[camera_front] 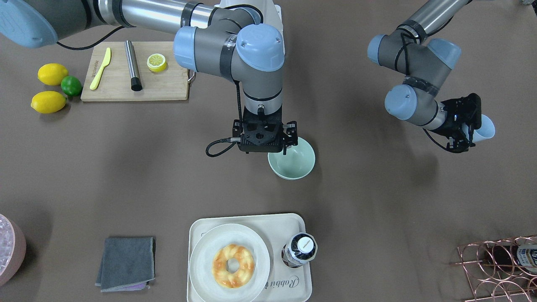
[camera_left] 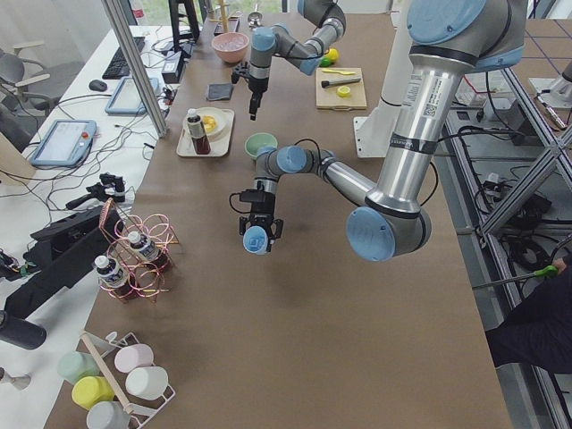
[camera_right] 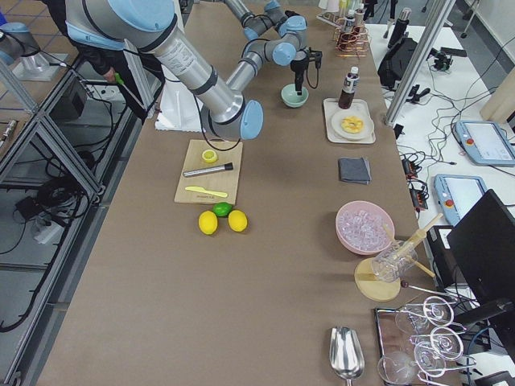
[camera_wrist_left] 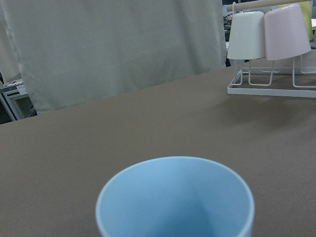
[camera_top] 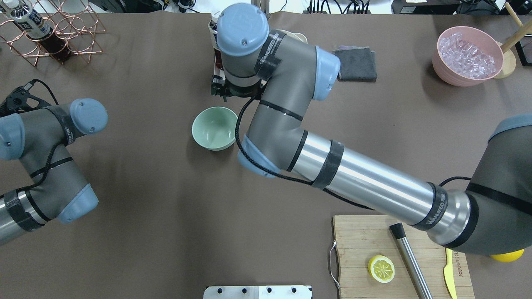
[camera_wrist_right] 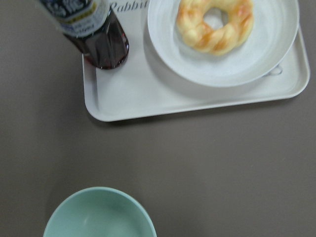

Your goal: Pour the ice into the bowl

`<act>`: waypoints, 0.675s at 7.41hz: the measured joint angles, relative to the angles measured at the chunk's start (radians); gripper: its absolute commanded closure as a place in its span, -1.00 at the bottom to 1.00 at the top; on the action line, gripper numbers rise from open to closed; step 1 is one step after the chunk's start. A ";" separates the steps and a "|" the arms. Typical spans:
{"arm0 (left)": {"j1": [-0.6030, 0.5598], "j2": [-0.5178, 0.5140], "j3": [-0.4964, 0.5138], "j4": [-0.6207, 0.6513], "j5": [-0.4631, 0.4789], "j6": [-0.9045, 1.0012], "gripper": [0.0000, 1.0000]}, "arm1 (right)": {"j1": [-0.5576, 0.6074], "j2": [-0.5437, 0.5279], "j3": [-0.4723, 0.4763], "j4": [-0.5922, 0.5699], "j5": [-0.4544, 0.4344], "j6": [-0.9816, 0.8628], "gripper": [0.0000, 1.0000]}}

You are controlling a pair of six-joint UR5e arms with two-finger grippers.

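Front-facing view, left to right.

Lower left edge: pink tub (camera_front: 17, 256) with a heap of sparkly ice pieces. That's not the task's ice, so ignore it.

Centre: right end effector (camera_front: 268, 142) hangs pointing down over the upper-left rim of the mint-green bowl (camera_front: 295, 162). Its own body hides the fingers, so I can't tell whether it's clenched or released. Nothing seen in it.

The bowl sits on the surface (camera_front: 377, 209), mouth up, axis vertical. It's round, so it has no long axis. It looks empty in the front, overhead and right wrist views. My read: stiff, light, matte, and it'll skate if bumped. Steady it at the rim if needed.

Right side: left end effector (camera_front: 469, 128) is clenched side-on around the light blue cup (camera_front: 486, 128). The cup looks lifted off the surface, well apart from the bowl. Cup mouth looks up, axis near vertical.

Ice: no cubes visible. The left wrist view cuts off the cup floor, so presumably they're low in the cup.

Handling guess: hard, slick, loose, light. Don't pinch the cubes; carry them in the cup and tip its lip over bowl centre. They may drop as a clump and bounce off the hard wall.
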 measured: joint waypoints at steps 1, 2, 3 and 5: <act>0.000 -0.042 -0.028 0.057 -0.001 0.002 -0.29 | 0.072 -0.008 0.038 -0.059 0.065 -0.086 -0.96; 0.003 -0.086 -0.059 0.112 -0.003 0.003 -0.28 | 0.151 -0.026 0.072 -0.115 0.133 -0.195 -0.96; 0.010 -0.130 -0.089 0.155 -0.006 0.004 -0.27 | 0.229 -0.069 0.110 -0.153 0.192 -0.319 -0.96; 0.050 -0.194 -0.160 0.196 -0.009 0.003 -0.27 | 0.361 -0.223 0.202 -0.167 0.274 -0.535 -0.96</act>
